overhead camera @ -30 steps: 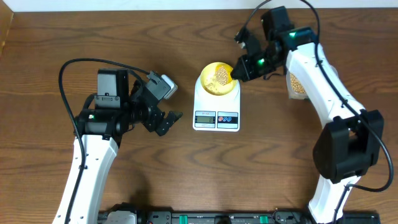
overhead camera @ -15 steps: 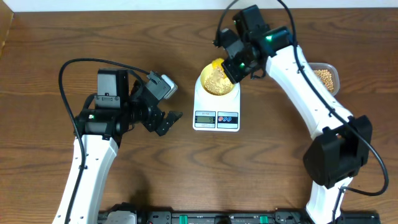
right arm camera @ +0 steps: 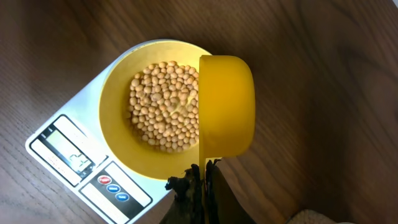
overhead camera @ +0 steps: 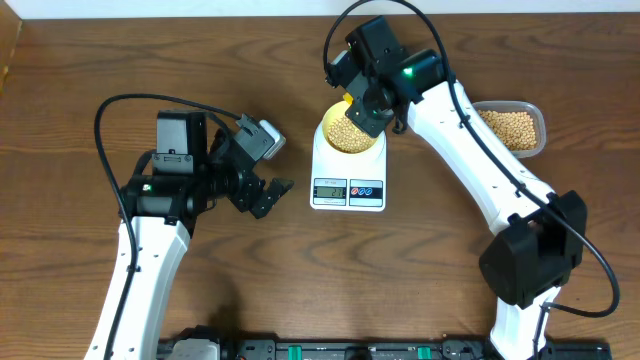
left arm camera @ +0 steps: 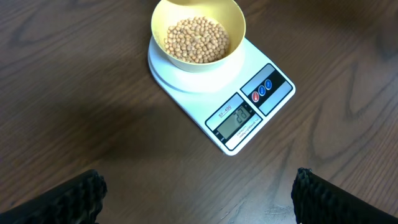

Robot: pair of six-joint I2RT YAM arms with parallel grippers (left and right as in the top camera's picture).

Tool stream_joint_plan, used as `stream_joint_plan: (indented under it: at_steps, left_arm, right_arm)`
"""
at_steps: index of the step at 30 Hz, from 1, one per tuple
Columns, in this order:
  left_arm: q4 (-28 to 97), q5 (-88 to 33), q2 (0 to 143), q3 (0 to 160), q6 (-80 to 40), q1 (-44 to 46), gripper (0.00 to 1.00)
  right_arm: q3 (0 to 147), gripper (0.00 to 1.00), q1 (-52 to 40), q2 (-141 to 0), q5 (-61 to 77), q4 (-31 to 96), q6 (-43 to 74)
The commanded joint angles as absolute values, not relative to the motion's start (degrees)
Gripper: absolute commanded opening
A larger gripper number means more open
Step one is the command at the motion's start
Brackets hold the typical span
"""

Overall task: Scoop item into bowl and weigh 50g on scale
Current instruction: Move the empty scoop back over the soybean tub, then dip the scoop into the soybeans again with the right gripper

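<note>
The pale yellow bowl (overhead camera: 326, 128) (left arm camera: 198, 67) (right arm camera: 118, 115) stands on the white scale (overhead camera: 348, 172) (left arm camera: 205, 102) (right arm camera: 81, 106), partly filled with tan beans (overhead camera: 348, 133) (left arm camera: 198, 38) (right arm camera: 165, 106). My right gripper (overhead camera: 362, 108) (right arm camera: 206, 177) hangs over the bowl's far right edge, shut on the thin handle of a yellow scoop (right arm camera: 227, 102). The scoop is turned on its side above the rim. My left gripper (overhead camera: 272, 196) (left arm camera: 199, 193) is open over bare table left of the scale, with nothing between its fingers. The scale's display (left arm camera: 236, 118) is lit.
A clear plastic container (overhead camera: 510, 128) of more beans sits at the right, behind the right arm. The table's back edge runs just beyond the bowl. Cables loop over both arms.
The right arm stayed over the bowl and turned, tipping the scoop and uncovering the container. The left arm has not moved.
</note>
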State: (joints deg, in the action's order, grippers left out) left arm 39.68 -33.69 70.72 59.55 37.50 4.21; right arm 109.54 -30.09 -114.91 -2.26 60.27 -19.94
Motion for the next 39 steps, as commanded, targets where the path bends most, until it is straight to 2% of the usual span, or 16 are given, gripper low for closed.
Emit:
stream_joint_plan:
  at_steps: [1,8,15,28,39]
  left_arm:
    - [39.75,-33.36,70.85,58.96,37.41,3.92,0.97]
    - [39.77,-33.36,70.85,58.96,37.43,3.92,0.97]
    - [39.77,-33.36,70.85,58.96,37.43,3.92,0.98]
    - [39.77,-33.36,70.85,58.96,37.43,3.92,0.98]
    - [39.77,-33.36,70.85,58.96,37.43,3.92,0.98]
  right_arm:
    - [111.79,0.01,-28.75,-114.63,0.03,60.73,-18.17]
    - [118.41,0.01,-22.04,-114.61,13.91,66.74,-16.64]
    - [125.40,0.01,-11.38,-114.41,19.44,75.77,-15.88]
    - [126.15,0.01,6.83,-114.34,17.32,85.91,-15.88]
    - [118.21,0.01,10.15,-114.34,10.46,86.19,-16.38]
